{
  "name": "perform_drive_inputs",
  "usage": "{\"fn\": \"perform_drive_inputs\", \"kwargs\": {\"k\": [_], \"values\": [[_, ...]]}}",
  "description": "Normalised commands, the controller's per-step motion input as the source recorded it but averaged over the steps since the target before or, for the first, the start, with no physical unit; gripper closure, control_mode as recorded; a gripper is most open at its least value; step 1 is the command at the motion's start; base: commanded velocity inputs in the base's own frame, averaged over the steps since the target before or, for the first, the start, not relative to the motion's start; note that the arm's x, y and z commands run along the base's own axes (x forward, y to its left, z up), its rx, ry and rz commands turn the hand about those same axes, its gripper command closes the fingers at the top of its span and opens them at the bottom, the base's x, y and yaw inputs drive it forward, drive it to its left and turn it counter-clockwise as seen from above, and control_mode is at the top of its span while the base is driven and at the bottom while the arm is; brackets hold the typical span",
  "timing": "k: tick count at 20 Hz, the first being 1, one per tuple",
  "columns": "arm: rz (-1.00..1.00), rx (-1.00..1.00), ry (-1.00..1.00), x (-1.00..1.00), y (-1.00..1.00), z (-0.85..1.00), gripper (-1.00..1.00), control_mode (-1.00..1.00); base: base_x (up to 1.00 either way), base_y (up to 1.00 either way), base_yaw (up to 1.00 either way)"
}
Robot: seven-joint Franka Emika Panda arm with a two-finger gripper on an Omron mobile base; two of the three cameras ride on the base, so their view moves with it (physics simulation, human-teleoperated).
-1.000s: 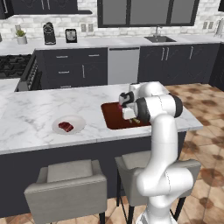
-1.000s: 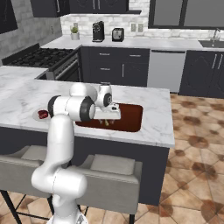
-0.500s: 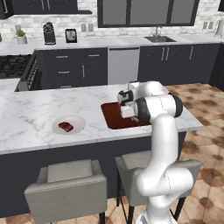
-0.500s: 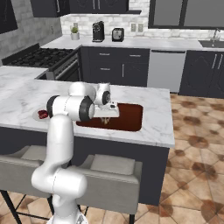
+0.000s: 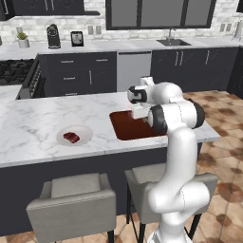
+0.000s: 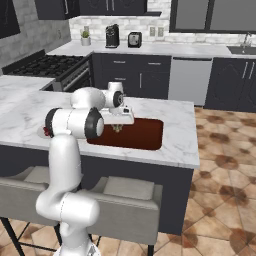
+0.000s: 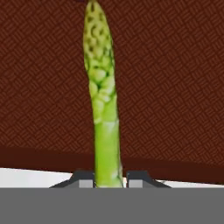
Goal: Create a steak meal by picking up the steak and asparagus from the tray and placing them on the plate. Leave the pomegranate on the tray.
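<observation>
Now | asparagus [image 7: 103, 109] pinched in claw [image 7: 110, 178] | over tray [image 7: 175, 87]

Bare marble counter [image 5: 33, 128] lies open between tray [image 5: 124, 130] and plate [image 5: 84, 137].

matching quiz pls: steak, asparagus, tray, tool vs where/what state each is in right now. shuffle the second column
Things:
1. steak
2. asparagus
3. tray
4. tool

States:
A. dark reddish-brown, flat on the marble counter under the hand
B. lying on the white plate
C. shut on a green stalk
D. pinched at its stem end between two dark fingertips, over the tray

Pairs: 1-B, 2-D, 3-A, 4-C
</observation>
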Motion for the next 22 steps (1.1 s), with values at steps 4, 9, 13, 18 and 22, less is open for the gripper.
{"fn": "perform_drive_inputs", "kwargs": {"k": [4,9,13,18,22], "values": [[0.01,0.00,0.00,-0.43,0.56,0.34,1.00,-1.00,0.00,0.00,0.00],[0.00,0.00,0.00,-0.20,0.83,0.20,1.00,-1.00,0.00,0.00,0.00],[0.00,0.06,0.00,-0.06,0.88,0.04,1.00,-1.00,0.00,0.00,0.00],[0.00,0.17,0.00,0.00,0.80,0.00,1.00,-1.00,0.00,0.00,0.00],[-0.01,0.22,0.00,0.04,0.75,0.00,1.00,-1.00,0.00,0.00,0.00]]}}
